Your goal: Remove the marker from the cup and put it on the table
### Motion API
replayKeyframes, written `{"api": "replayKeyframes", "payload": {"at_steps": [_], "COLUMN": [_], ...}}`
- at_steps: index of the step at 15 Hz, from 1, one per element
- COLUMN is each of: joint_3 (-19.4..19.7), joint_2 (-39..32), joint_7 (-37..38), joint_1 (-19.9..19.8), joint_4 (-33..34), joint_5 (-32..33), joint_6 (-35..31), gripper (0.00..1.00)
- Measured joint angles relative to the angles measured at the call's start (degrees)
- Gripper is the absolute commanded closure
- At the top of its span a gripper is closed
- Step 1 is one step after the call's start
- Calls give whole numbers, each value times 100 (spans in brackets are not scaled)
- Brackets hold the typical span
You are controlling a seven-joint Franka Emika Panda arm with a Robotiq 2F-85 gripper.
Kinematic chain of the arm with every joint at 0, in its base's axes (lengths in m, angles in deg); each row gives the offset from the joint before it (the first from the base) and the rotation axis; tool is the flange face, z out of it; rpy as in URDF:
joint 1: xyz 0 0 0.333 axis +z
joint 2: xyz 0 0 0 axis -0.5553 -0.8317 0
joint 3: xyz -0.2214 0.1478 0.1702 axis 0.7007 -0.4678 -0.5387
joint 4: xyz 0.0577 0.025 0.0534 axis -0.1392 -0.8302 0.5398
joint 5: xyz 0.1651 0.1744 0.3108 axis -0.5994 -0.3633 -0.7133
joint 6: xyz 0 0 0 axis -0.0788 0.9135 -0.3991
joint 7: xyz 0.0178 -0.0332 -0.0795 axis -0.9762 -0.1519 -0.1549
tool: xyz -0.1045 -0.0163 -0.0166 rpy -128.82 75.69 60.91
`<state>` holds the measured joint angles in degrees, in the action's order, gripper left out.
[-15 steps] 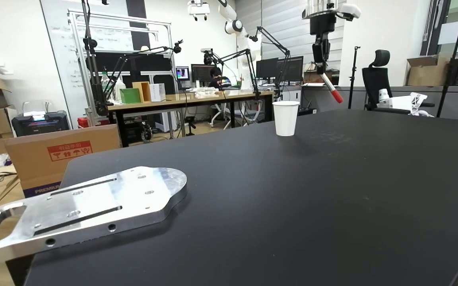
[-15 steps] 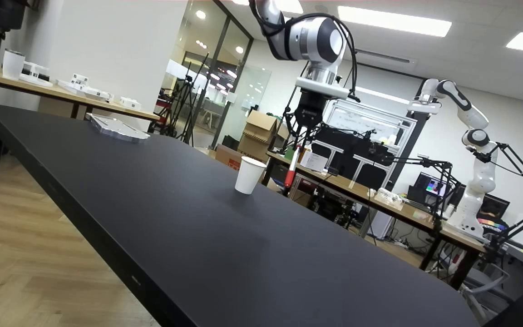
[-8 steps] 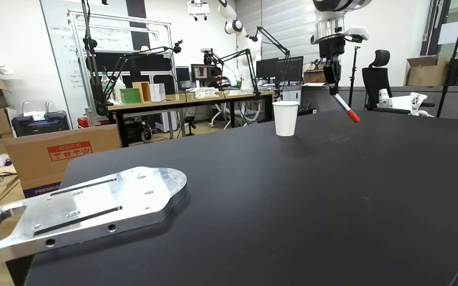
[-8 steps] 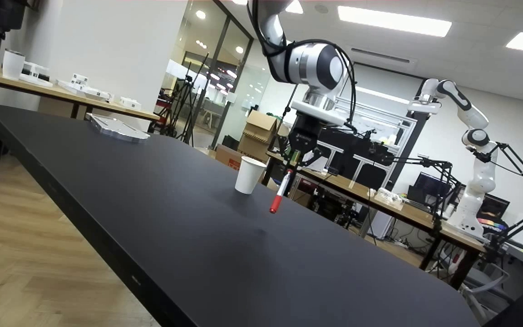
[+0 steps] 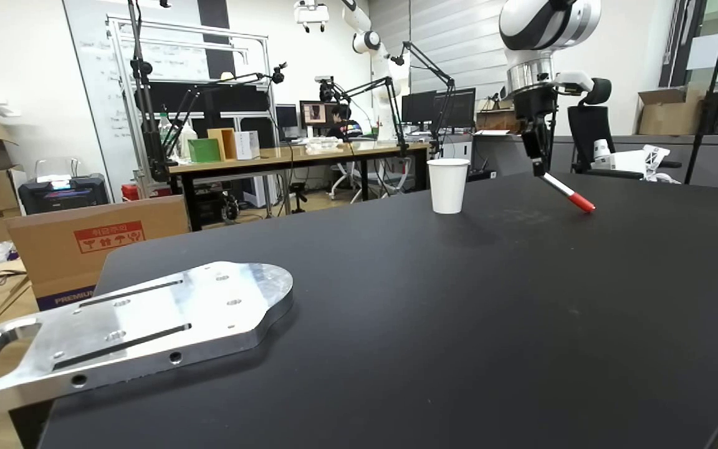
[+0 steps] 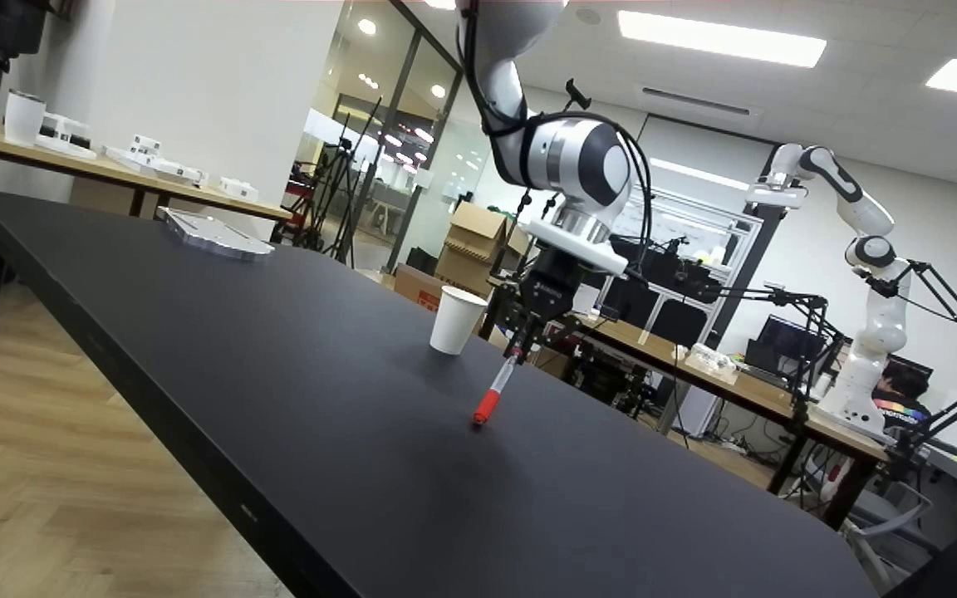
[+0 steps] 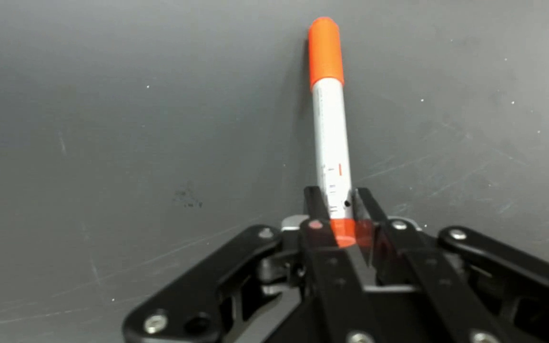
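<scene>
The marker has a white barrel, a red cap and a red end. It shows in both exterior views (image 5: 568, 191) (image 6: 496, 390) and in the wrist view (image 7: 331, 138). My gripper (image 5: 541, 171) is shut on the marker's red end, seen in the wrist view (image 7: 337, 196). The marker slants down, cap lowest; its cap is at or just above the black table (image 5: 434, 324) (image 6: 345, 399), and I cannot tell if it touches. The white paper cup (image 5: 448, 187) (image 6: 456, 322) stands upright on the table, apart from the marker and gripper. Its inside is hidden.
A silver metal plate with a handle (image 5: 197, 305) (image 6: 217, 235) lies at one end of the table. A cardboard box (image 5: 103, 249) stands beyond the table's edge. A cluttered wooden workbench (image 5: 309, 156) is behind, with another robot arm (image 6: 873, 249).
My gripper has moved down toward the table with the marker in it, away from the cup. The marker has tilted further from upright. The cup has not moved.
</scene>
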<state>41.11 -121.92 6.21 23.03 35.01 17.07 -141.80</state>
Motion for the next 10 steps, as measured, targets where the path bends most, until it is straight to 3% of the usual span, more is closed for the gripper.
{"api": "replayKeyframes", "payload": {"at_steps": [10], "joint_3": [-7], "joint_2": [-437], "joint_7": [0], "joint_1": [-51], "joint_4": [-3], "joint_5": [-184], "joint_6": [-743], "gripper": [95]}}
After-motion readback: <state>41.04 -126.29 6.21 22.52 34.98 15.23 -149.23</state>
